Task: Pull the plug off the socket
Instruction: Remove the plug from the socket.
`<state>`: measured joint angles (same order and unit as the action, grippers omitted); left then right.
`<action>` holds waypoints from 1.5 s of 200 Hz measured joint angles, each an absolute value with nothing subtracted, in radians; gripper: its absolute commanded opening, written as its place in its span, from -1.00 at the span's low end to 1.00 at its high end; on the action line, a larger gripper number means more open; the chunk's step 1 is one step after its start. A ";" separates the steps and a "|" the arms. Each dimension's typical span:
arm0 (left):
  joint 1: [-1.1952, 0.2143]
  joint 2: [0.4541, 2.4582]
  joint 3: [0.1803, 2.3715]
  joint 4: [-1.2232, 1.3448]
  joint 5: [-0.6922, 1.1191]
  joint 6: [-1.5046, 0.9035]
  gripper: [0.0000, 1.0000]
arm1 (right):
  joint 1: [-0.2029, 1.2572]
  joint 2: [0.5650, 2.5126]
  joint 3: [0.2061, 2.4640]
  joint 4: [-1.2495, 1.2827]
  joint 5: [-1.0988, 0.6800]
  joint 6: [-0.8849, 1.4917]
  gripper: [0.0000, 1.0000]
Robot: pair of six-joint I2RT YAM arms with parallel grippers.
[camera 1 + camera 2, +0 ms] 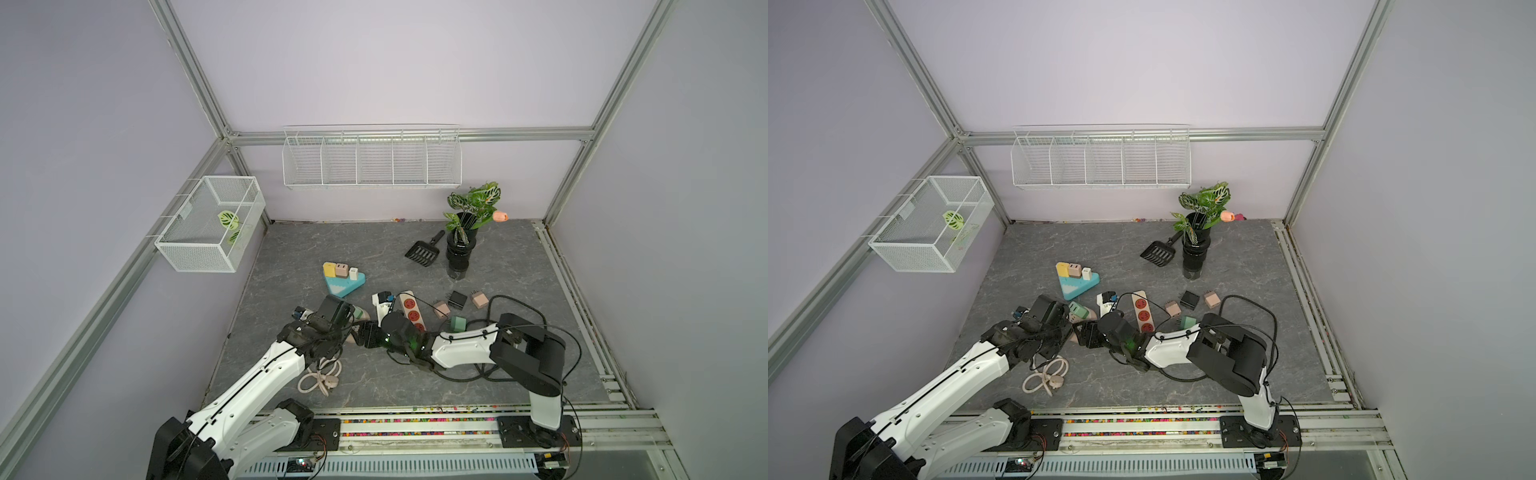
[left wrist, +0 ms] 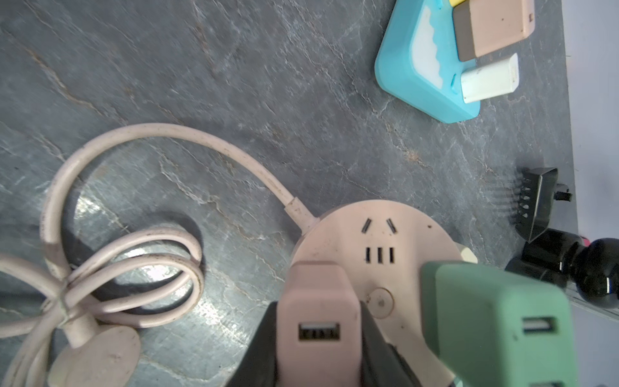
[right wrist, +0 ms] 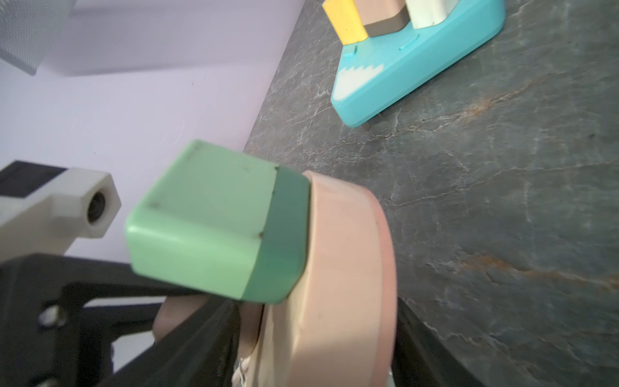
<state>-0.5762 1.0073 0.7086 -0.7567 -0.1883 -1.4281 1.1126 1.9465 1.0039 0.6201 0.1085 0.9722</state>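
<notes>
L gripper [image 2: 318, 345] clamped on pink plug [image 2: 318, 295], plugged into round pink socket [image 2: 382, 231], front-left of bench [image 1: 498, 365], beside green plug [image 3: 207, 217]. R gripper [image 3: 315, 345] straddles socket rim; can't tell if gripping.

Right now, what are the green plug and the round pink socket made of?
Green plug: looks like hard plastic with a matte finish; it has smooth moulded corners and small scuffs. Round pink socket: probably plastic too, also matte, with neatly cut slots and faint dirt specks.
</notes>
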 measured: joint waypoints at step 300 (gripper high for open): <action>-0.326 0.973 0.738 -0.746 0.042 -1.146 -1.00 | 1.148 2.049 1.164 0.574 0.292 1.087 -1.00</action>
<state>-0.3256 0.9730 0.7380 -0.7456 0.0422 -1.1458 1.1484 2.0487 1.1645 0.5739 0.2916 1.0874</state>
